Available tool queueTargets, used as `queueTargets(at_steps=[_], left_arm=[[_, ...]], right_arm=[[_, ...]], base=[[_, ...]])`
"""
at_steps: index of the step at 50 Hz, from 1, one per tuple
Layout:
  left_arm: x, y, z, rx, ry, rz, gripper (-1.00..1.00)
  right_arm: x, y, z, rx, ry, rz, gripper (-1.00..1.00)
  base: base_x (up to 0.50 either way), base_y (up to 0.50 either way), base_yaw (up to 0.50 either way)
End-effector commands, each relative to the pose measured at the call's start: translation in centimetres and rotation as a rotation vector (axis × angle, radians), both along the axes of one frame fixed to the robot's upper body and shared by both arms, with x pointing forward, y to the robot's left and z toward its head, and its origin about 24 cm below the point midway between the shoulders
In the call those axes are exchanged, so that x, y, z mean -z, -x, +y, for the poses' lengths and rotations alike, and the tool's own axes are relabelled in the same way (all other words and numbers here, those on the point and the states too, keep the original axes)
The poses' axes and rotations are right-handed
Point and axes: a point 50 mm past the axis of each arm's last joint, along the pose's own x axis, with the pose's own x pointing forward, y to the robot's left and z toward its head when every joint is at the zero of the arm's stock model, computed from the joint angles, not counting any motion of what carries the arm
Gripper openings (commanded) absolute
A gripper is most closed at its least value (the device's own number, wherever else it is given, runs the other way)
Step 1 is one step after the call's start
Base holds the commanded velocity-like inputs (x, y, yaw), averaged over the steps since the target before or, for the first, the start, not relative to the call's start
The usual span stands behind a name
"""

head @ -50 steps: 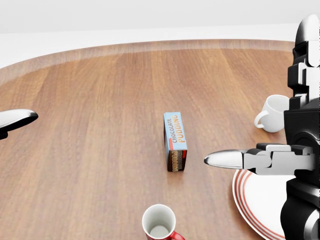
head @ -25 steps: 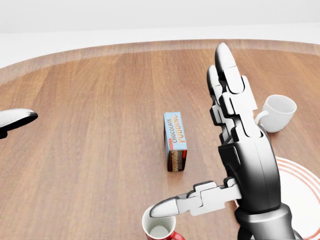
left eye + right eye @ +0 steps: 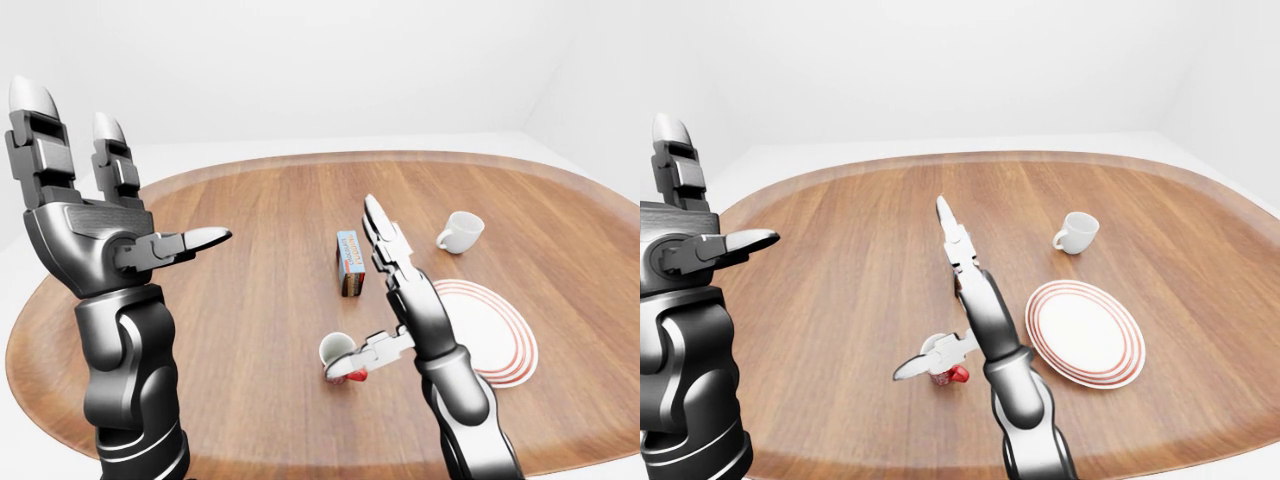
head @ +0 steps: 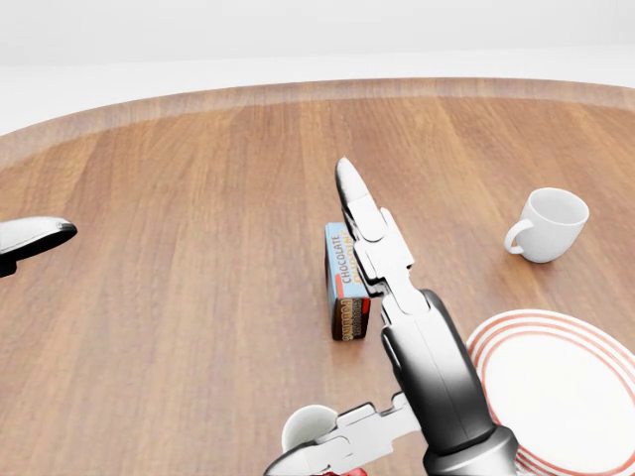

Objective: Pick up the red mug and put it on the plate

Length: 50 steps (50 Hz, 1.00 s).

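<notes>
The red mug (image 3: 336, 352), white inside, stands upright on the wooden table (image 3: 250, 300), low in the left-eye view and left of the plate. The white plate (image 3: 500, 335) with red rim rings lies flat to its right. My right hand (image 3: 355, 290) is open, with its fingers (image 4: 362, 218) stretched up over the table and its thumb (image 4: 322, 448) lying across the mug's near side. The hand partly hides the mug and does not grasp it. My left hand (image 3: 140, 170) is open and empty, raised high at the left.
A blue chocolate pudding box (image 4: 344, 283) stands above the mug, partly behind my right fingers. A white mug (image 4: 551, 226) sits above the plate at the right. The table's curved rim (image 3: 300, 160) runs along the top.
My right hand has swung from the right edge of the head view leftward and down to the red mug, uncovering the plate. The left hand has not moved.
</notes>
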Motion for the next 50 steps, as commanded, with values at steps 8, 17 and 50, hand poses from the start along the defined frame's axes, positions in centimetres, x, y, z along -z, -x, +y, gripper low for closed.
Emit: queueTargets(at_steps=[8,17,50], left_arm=[[0.1,-0.1,0.1,-0.001,-0.002,0.005,0.95],[0.1,0.0,0.0,0.0,-0.001,0.003,0.95],[-0.8,0.3,-0.1,0.005,0.013,-0.038,0.96]], right_arm=[[2.8,-0.3,1.4,-0.028,0.159,0.097,1.0],[5.3,-1.1,2.2,-0.041,0.3,0.173,1.0],[7.8,-2.6,2.4,0.024,0.714,0.215,1.0]], base=[[0.0,0.0,0.0],[0.0,0.0,0.0],[0.0,0.0,0.0]])
